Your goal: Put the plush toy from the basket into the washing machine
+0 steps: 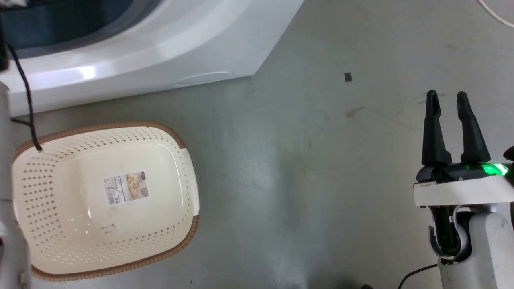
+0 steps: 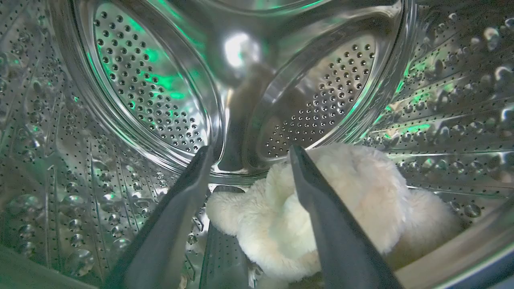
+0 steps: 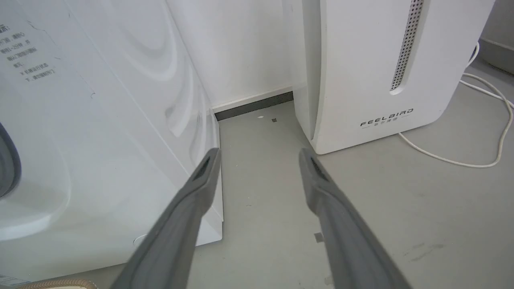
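The left end effector (image 2: 251,149) reaches deep into the washing machine (image 2: 152,92), fingers spread wide and gripping nothing, apparently to leave the plush toy (image 2: 361,188) resting low inside it at 5 o'clock. The toy lies slumped, long axis roughly 9 to 3 o'clock; its head end is unclear. The right end effector (image 1: 446,94), open and empty, waits at 4 o'clock, well apart from the basket (image 1: 100,126) at 8 o'clock.

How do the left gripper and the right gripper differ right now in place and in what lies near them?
The left gripper is inside the washing machine, among its steel drum walls; the right gripper hangs outside, over the grey floor. The plush toy lies close by the left gripper's fingers; nothing lies between the right gripper's. Both stand open, gripping nothing.
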{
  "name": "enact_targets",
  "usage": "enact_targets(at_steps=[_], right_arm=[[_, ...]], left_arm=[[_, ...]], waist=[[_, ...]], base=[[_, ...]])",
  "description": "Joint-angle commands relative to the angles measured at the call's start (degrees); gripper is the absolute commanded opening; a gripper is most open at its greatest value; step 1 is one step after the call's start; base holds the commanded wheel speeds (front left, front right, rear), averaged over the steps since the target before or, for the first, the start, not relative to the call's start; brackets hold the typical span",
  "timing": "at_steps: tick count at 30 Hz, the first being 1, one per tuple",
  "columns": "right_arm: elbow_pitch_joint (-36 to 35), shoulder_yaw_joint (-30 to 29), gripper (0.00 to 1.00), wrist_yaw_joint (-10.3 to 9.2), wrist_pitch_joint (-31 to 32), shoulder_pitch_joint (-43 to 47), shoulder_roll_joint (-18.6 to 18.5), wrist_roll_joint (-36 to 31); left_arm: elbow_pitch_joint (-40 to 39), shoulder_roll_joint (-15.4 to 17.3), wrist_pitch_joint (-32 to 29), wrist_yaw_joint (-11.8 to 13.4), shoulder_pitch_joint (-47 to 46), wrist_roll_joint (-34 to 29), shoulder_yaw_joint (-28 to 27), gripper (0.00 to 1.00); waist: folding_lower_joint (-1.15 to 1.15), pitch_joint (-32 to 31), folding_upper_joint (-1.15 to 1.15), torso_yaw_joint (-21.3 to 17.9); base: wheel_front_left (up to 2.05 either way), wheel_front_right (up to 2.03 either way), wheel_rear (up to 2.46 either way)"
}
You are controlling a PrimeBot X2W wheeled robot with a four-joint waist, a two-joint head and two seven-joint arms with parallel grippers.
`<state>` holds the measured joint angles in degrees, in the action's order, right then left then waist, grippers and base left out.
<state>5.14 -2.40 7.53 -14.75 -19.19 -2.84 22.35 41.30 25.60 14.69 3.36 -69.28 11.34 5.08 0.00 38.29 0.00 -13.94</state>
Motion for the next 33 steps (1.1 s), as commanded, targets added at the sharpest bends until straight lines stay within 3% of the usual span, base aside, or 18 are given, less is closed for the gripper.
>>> enact_targets(at_steps=[1,12,24,33], right_arm=[[0.2,0.2,1.0,-0.04,-0.3,0.3,0.0,-0.6],[-0.4,2.1,1.0,-0.04,-0.3,3.9,0.0,-3.5],[-1.1,1.9,1.0,-0.04,-0.3,8.5,0.0,-7.4],[-2.1,1.5,1.0,-0.04,-0.3,11.4,0.0,-10.4]], left_arm=[[-0.7,-0.7,0.3,0.0,2.2,0.2,-0.4,1.0],[-6.9,-5.4,0.3,1.2,16.5,-1.1,-4.3,1.0],[-17.7,-12.4,0.3,0.3,33.5,-4.2,-7.0,1.0],[-24.1,-16.8,0.3,-1.7,44.2,-6.3,-7.9,1.0]], waist=[[0.0,-1.7,0.0,0.8],[0.0,-10.0,0.0,3.4],[0.0,-19.0,0.0,7.9],[0.0,-24.4,0.0,10.9]], base=[[0.0,0.0,0.0],[0.0,0.0,0.0],[0.0,0.0,0.0],[0.0,0.0,0.0]])
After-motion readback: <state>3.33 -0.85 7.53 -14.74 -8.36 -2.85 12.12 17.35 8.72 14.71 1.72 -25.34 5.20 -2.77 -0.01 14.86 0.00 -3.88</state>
